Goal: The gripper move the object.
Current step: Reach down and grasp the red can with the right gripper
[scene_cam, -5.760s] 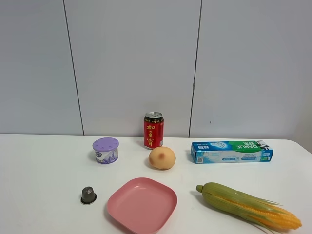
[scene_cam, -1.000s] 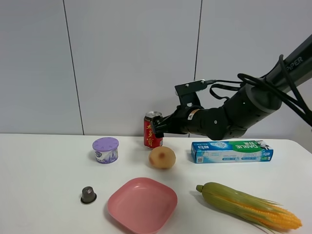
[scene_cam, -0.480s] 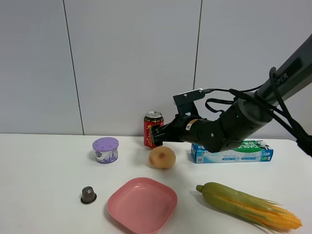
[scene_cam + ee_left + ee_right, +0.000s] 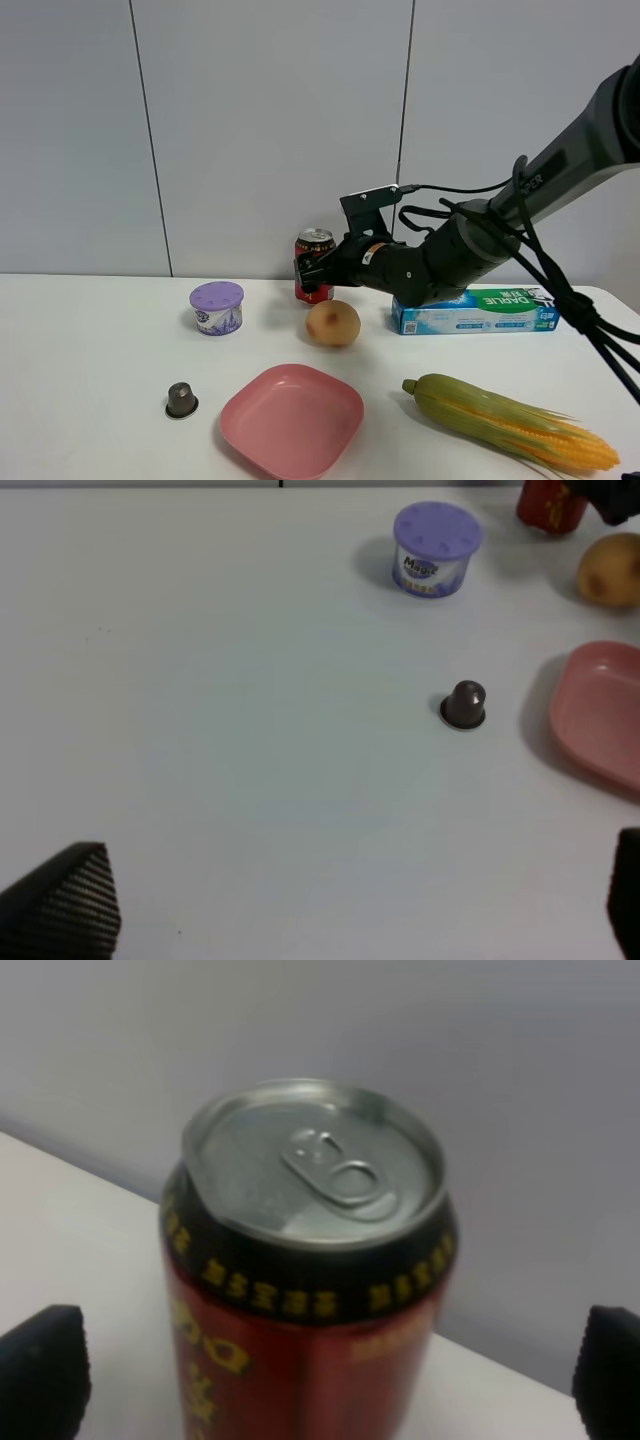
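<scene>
Exterior high view: the red can [image 4: 315, 246] stands upright on the white table [image 4: 90, 360], well behind the pink plate [image 4: 292, 418] and close to the wall. The right hand [image 4: 315, 272] reaches in from the plate's far right and sits level with the can's middle. In the right wrist view its black fingers [image 4: 40, 1370] stand apart, one on each side of the can and clear of it, with the silver top and pull tab in plain sight.

A peach-coloured fruit [image 4: 332, 323] lies between the plate and the can. A lavender-lidded tub [image 4: 217, 307] is behind and left of the plate, and a small dark capsule [image 4: 181, 400] sits just left of it. A toothpaste box [image 4: 475, 311] lies behind and right of the plate, with a corn cob [image 4: 505, 421] in front of it.

The left hand [image 4: 345, 910] is spread wide with nothing in it, above bare table left of the plate.
</scene>
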Controlling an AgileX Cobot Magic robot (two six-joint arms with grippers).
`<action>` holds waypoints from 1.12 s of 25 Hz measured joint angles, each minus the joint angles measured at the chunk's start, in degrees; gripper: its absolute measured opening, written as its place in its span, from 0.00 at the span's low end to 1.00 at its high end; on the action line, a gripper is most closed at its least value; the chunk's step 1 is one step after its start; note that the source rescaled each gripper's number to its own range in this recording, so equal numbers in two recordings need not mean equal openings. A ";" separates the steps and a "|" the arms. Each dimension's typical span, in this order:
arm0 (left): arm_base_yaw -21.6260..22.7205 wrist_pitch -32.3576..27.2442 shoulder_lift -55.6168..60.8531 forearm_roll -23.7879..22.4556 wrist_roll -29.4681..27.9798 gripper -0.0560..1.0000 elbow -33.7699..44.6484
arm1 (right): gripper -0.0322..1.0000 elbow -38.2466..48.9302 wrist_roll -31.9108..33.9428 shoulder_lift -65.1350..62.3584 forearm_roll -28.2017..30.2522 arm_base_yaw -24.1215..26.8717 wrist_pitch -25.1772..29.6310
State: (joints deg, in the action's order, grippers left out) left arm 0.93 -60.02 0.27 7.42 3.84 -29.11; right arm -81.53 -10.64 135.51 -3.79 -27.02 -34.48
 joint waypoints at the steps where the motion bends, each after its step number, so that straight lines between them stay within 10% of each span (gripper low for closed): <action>1: 0.00 0.00 0.00 0.00 0.00 1.00 0.00 | 0.97 -0.66 0.02 0.41 0.05 -0.08 0.05; 28: 0.00 0.00 0.00 0.04 0.00 1.00 0.00 | 0.97 -13.97 0.58 9.97 2.31 -0.84 3.26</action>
State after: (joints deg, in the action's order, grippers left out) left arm 0.93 -60.02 0.27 7.46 3.84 -29.11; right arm -95.51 -10.05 145.48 -1.48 -27.86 -31.22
